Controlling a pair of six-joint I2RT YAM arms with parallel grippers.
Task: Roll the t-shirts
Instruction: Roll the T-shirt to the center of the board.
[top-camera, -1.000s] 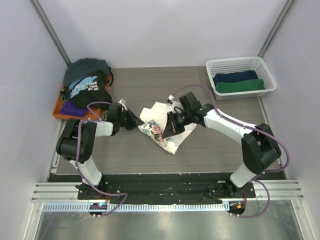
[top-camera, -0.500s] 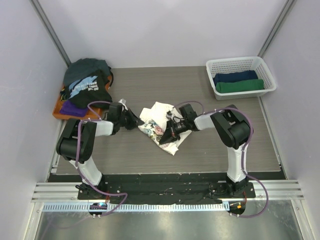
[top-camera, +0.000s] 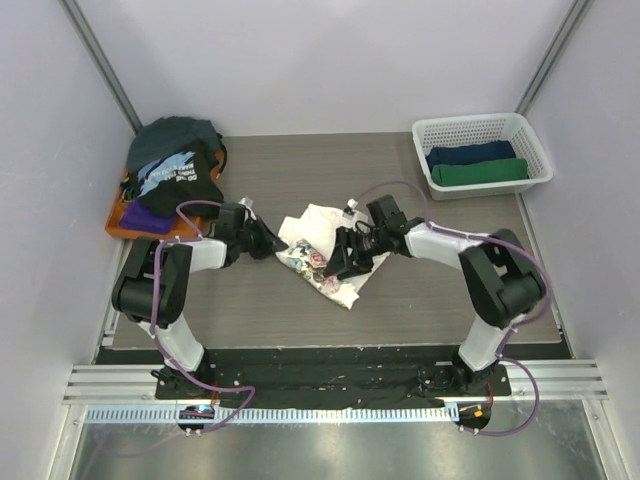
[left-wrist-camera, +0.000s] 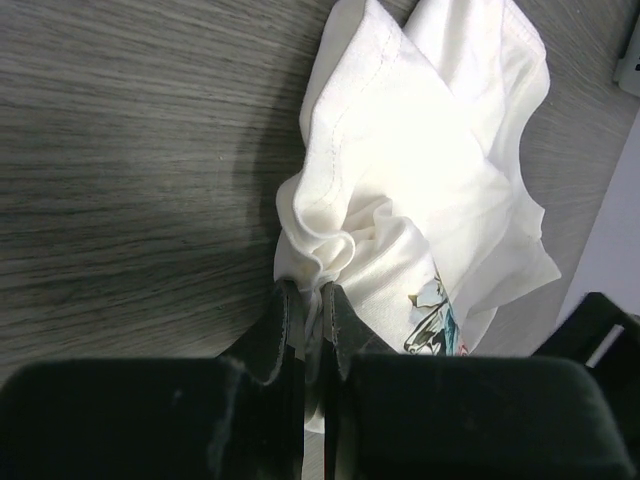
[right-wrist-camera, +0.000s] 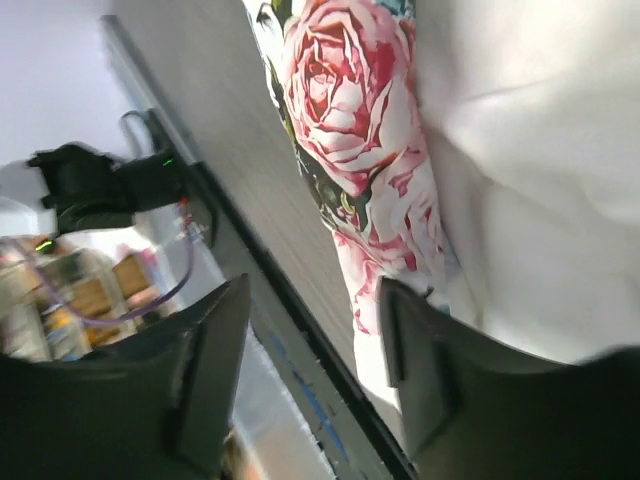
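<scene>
Soft, even light falls from overhead, and shadows on the grey table (top-camera: 300, 170) are faint. The metal rail (top-camera: 330, 450) at six o'clock shines hard. In the left wrist view the cream-white t-shirt (left-wrist-camera: 420, 170) blows out nearly pure white (its folds half lost), with a dark shadow at its nine o'clock. The right wrist view is soft: its fingers (right-wrist-camera: 210, 370) blur, and the background at nine o'clock smears.

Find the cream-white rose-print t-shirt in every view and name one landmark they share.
Top external: t-shirt, crumpled mid-frame.
Left wrist: t-shirt, upper right, its bunched edge pinched by the left gripper.
Right wrist: t-shirt, filling the right side.
Shared landmark: its rose print.
</scene>
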